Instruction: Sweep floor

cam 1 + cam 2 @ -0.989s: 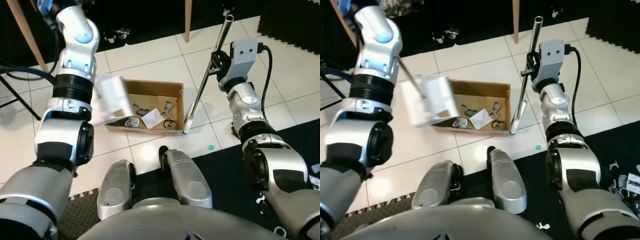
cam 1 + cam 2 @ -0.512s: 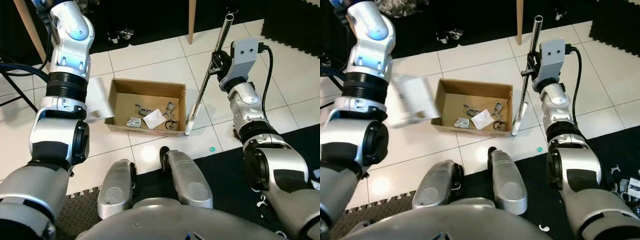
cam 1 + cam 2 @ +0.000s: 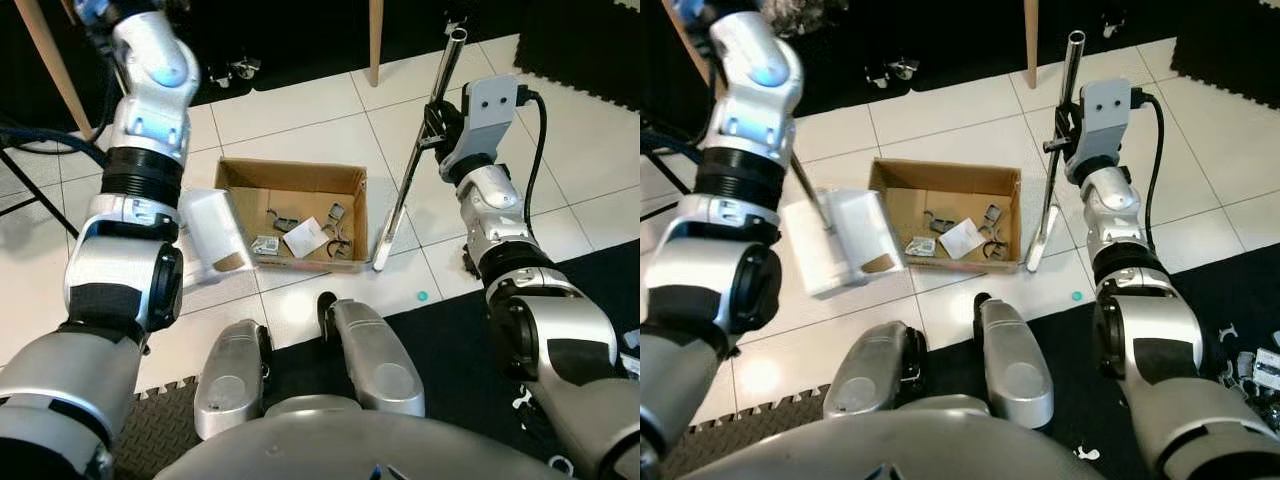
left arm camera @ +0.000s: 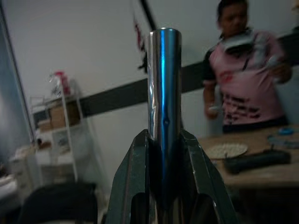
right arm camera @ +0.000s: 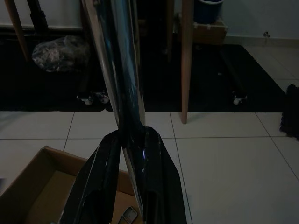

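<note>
The place looks like a room fitted out as a robot test or workshop space rather than a lived-in home. The floor is white glossy tile, edged with black interlocking foam mats of the kind laid in work or play areas. Slim wooden legs stand on the tile, and small castors sit on the dark matting behind them. A black cable hangs from the robot's left arm. The left wrist view shows a plain white wall with a dark band, a metal shelving rack stacked with boxes, and a person standing behind a wooden counter that carries a few tools.
</note>
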Motion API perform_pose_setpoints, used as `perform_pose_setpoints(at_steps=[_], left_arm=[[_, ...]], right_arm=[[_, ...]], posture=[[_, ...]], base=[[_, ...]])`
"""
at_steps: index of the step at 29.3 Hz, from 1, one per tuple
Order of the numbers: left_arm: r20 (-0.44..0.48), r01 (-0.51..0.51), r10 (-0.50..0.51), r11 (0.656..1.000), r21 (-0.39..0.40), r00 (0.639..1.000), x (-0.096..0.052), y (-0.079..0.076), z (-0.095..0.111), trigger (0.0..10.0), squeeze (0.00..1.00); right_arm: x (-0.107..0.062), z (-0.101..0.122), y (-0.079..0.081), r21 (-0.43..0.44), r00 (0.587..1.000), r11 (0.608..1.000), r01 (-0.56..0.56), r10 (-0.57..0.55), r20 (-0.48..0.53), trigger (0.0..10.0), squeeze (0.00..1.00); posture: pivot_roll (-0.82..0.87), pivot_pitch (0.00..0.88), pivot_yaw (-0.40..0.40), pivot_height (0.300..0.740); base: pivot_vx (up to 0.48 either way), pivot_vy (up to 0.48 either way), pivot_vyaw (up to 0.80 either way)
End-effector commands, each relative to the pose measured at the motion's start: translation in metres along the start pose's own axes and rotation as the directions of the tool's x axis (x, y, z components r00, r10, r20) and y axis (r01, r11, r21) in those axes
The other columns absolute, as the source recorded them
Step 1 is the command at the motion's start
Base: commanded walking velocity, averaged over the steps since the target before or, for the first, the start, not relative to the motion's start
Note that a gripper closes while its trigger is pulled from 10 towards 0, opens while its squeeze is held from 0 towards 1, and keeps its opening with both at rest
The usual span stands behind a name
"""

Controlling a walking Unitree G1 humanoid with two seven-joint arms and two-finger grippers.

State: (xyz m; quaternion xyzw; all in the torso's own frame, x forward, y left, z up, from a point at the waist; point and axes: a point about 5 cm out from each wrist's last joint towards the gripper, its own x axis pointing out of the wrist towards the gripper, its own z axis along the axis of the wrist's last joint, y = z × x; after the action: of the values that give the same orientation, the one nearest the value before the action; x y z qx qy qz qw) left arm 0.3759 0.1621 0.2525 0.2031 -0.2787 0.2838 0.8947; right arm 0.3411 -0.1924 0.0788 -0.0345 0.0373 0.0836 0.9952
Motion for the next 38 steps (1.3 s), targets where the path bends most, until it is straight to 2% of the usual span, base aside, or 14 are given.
perform_pose_setpoints(at_steps=[1,4,9,14,16,18,19,20,21,23,25,29,31,38], left_arm=[[0.073,-0.012,0.011,1.0,0.011,0.997,0.006,0.003,0.01,10.0,0.0],[0.186,0.01,-0.023,0.997,0.072,0.982,0.005,0.001,0.021,10.0,0.0],[0.022,-0.019,0.02,0.998,-0.064,1.0,0.007,0.004,0.009,10.0,0.0],[-0.059,-0.043,0.038,0.996,-0.083,0.998,0.007,0.006,0.001,10.0,0.0],[0.086,-0.007,0.005,1.0,0.029,0.996,0.006,0.002,0.013,10.0,0.0],[0.12,-0.002,-0.005,0.999,0.052,0.993,0.005,0.001,0.016,10.0,0.0],[0.025,-0.011,0.012,0.999,-0.04,1.0,0.005,0.0,0.011,10.0,0.0],[0.025,-0.011,0.012,0.999,-0.04,1.0,0.005,0.0,0.011,10.0,0.0],[-0.107,-0.04,0.024,0.989,-0.145,0.994,0.006,0.001,0.002,10.0,0.0],[-0.28,-0.104,0.021,0.954,-0.283,0.96,0.005,0.003,-0.013,10.0,0.0],[-0.319,-0.123,0.02,0.944,-0.306,0.948,0.005,0.004,-0.018,10.0,0.0],[-0.319,-0.135,0.038,0.948,-0.288,0.947,0.007,0.01,-0.021,10.0,0.0],[-0.191,-0.091,0.059,0.982,-0.164,0.98,0.011,0.012,-0.012,10.0,0.0],[-0.191,-0.091,0.059,0.982,-0.164,0.98,0.011,0.012,-0.012,10.0,0.0]], right_arm=[[0.002,0.006,-0.003,-0.013,1.0,1.0,0.006,-0.005,0.022,10.0,0.0],[0.002,0.006,-0.003,-0.013,1.0,1.0,0.005,-0.005,0.023,10.0,0.0],[0.002,0.006,-0.003,-0.013,1.0,1.0,0.005,-0.004,0.024,10.0,0.0],[0.002,0.006,-0.003,-0.013,1.0,1.0,0.005,-0.005,0.024,10.0,0.0],[0.002,0.006,-0.002,-0.013,1.0,1.0,0.004,-0.004,0.022,10.0,0.0],[0.002,0.006,-0.002,-0.013,1.0,1.0,0.003,-0.003,0.023,10.0,0.0],[0.002,0.006,-0.002,-0.012,1.0,1.0,0.003,-0.003,0.023,10.0,0.0],[0.002,0.006,-0.002,-0.012,1.0,1.0,0.003,-0.003,0.023,10.0,0.0],[0.003,0.006,-0.001,-0.011,1.0,1.0,0.003,-0.003,0.024,10.0,0.0],[0.003,0.006,-0.001,-0.011,1.0,1.0,0.003,-0.003,0.025,10.0,0.0],[0.003,0.006,-0.001,-0.01,1.0,1.0,0.004,-0.004,0.025,10.0,0.0],[0.002,0.006,-0.003,-0.011,1.0,1.0,0.007,-0.007,0.023,10.0,0.0],[0.002,0.006,-0.003,-0.011,1.0,1.0,0.008,-0.007,0.022,10.0,0.0],[0.002,0.006,-0.003,-0.011,1.0,1.0,0.008,-0.007,0.022,10.0,0.0]], posture=[[-0.03,0.066,-0.027,0.74],[-0.03,0.067,-0.028,0.74],[-0.03,0.067,-0.028,0.74],[-0.03,0.068,-0.027,0.74],[-0.02,0.065,-0.028,0.74],[-0.02,0.066,-0.027,0.74],[-0.02,0.065,-0.027,0.74],[-0.02,0.065,-0.027,0.74],[-0.02,0.065,-0.025,0.74],[-0.03,0.066,-0.025,0.74],[-0.02,0.065,-0.025,0.74],[-0.02,0.065,-0.026,0.74],[-0.02,0.066,-0.027,0.74],[-0.02,0.066,-0.027,0.74]], base=[[0.0,0.0,0.0],[0.0,0.0,0.0],[0.0,0.0,0.0],[0.0,0.0,0.0],[0.0,0.0,0.0],[0.0,0.0,0.0],[0.0,0.0,0.0],[0.0,0.0,0.0],[0.0,0.0,0.0],[0.0,0.0,0.0],[0.0,0.0,0.0],[0.0,0.0,0.0],[0.0,0.0,0.0],[0.0,0.0,0.0]])
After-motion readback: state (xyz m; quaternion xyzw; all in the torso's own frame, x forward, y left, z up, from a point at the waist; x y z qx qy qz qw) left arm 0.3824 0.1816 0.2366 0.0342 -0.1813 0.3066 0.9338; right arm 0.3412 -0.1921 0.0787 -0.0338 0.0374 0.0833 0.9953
